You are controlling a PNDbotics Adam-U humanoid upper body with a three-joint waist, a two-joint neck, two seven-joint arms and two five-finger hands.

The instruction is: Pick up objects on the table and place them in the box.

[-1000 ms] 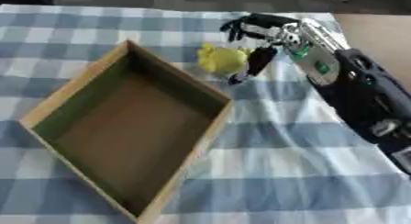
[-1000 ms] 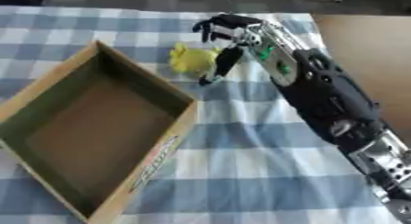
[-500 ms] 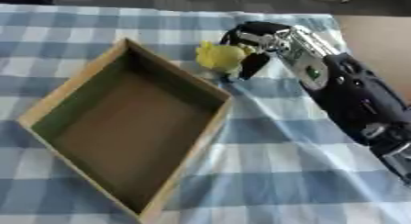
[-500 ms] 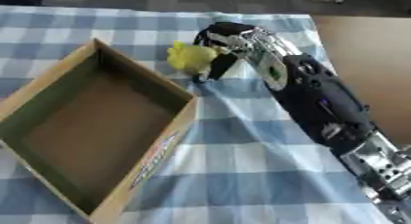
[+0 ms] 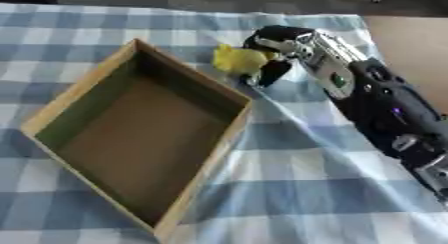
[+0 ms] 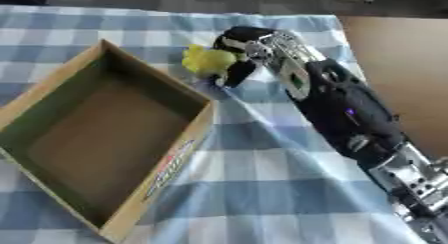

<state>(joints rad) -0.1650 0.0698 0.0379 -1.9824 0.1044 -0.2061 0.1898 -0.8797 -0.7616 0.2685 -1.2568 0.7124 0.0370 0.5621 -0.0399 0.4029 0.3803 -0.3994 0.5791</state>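
A small yellow object [image 5: 236, 59] sits just beyond the far right wall of the open cardboard box [image 5: 229, 133], on the blue checked cloth. My right hand [image 5: 278, 48] reaches in from the right and its curled fingers and thumb close round the yellow object. The box lies askew in the left half of the view and nothing shows inside it. My left hand is not seen.
The blue and white checked cloth [image 5: 315, 188] covers the table. A bare brown surface [image 6: 402, 68] shows to the right of the cloth edge. My right arm [image 5: 385, 113] runs diagonally from the lower right.
My right hand was already at the yellow object and its spread fingers have curled round it. The picture has also shifted slightly.
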